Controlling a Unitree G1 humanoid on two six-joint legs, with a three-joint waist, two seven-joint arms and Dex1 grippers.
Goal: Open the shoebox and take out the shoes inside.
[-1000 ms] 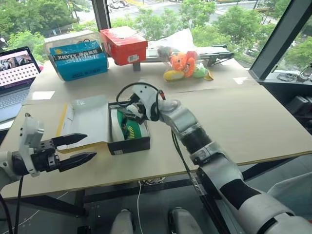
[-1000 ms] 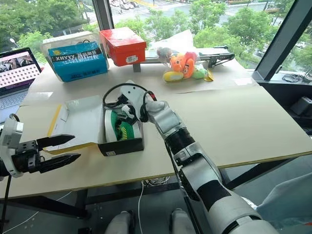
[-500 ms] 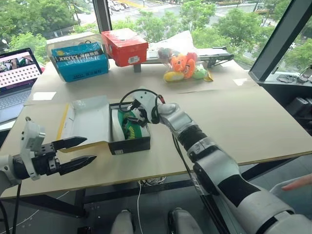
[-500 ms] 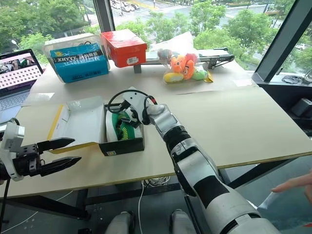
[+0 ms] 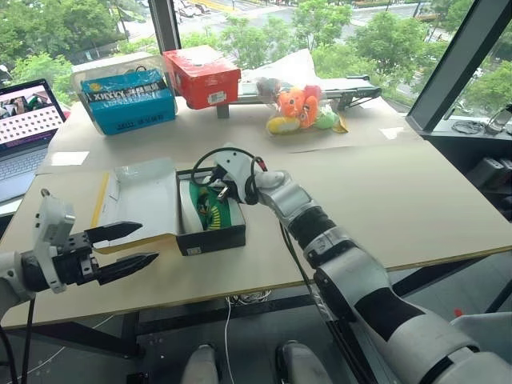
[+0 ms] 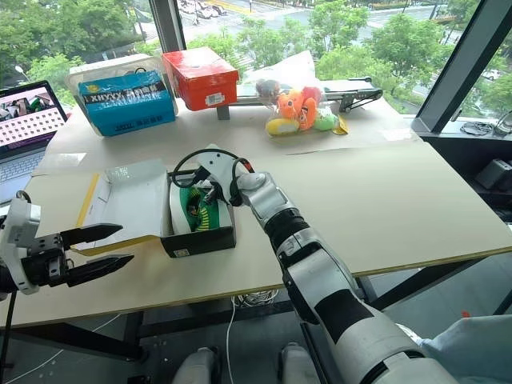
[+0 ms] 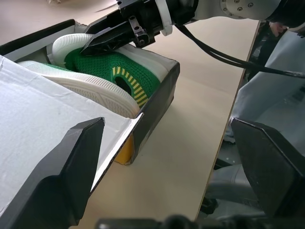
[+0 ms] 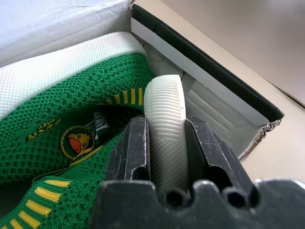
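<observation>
Shoebox lies open on table, lid flat leftward. Shoes on edge inside, long axis front-to-back. Right gripper pinches one white sole; left gripper spread. Windows, trees behind.

office or lab-type test room, upper floor. big floor-to-ceiling windows with dark frames, treetops and a street with parked cars below. wide plain work table on dark metal legs, cables hanging under it. open laptop at the table's left edge. red box, blue box and plush toys lined up along the window side like props.
</observation>
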